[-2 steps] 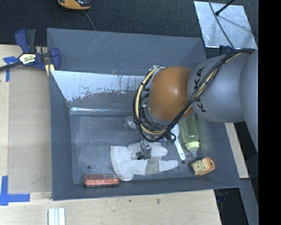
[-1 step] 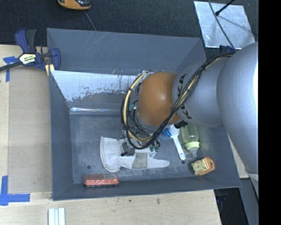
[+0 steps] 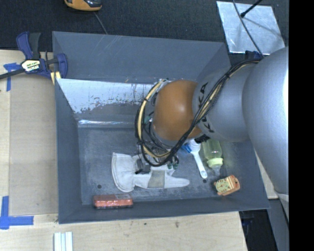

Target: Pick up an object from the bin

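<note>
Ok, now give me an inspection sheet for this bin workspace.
Surface: grey metal bin, floor scuffed.
Job's things: white cloth piece, under the gripper, middle front.
Clutter: copper-coloured bar at front wall; pale green bottle, white stick, orange-yellow block at right.
Grippers: gripper over the white cloth piece.
Cables: black and yellow cables looped round the orange wrist cover.
Surroundings: yellow-black object beyond far rim.

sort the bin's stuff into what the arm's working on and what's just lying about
In hand: gripper, over the white floppy cloth piece mid-bin.
Lying about: reddish-brown flat bar, pale green plastic bottle, white plastic stick, small orange-tan block.
</note>
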Controlling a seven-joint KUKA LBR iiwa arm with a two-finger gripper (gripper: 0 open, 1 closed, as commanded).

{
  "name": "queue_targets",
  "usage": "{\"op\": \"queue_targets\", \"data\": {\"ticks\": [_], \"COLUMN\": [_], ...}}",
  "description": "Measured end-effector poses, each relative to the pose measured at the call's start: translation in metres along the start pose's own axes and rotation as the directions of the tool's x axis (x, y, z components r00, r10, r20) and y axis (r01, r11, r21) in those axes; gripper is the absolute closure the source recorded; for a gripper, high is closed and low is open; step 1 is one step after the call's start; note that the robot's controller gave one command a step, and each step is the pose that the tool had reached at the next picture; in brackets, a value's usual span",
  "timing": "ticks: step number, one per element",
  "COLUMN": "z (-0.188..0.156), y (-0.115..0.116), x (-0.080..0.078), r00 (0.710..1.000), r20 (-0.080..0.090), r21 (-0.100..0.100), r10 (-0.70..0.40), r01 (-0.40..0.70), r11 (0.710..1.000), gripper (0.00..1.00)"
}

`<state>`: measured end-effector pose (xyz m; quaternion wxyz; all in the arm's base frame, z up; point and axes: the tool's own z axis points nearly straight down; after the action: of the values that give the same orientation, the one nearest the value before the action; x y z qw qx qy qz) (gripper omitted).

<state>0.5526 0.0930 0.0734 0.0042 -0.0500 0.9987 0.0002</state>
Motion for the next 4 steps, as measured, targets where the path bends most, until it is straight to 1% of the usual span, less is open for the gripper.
{"op": "queue_targets", "data": {"ticks": [1,2,4], "z": [-0.001,-0.008,-0.032], "y": [0.0,0.0,0.0], "x": [0.0,0.001,0.001], "r00": [1.0,1.0,1.0], "r20": [0.001,-0.005,-0.008], "r21": [0.0,0.0,0.0], "r10": [0.0,0.0,0.001], "r01": [0.0,0.0,-0.001], "r11": [1.0,1.0,1.0], "gripper": [1.0,1.0,1.0]}}
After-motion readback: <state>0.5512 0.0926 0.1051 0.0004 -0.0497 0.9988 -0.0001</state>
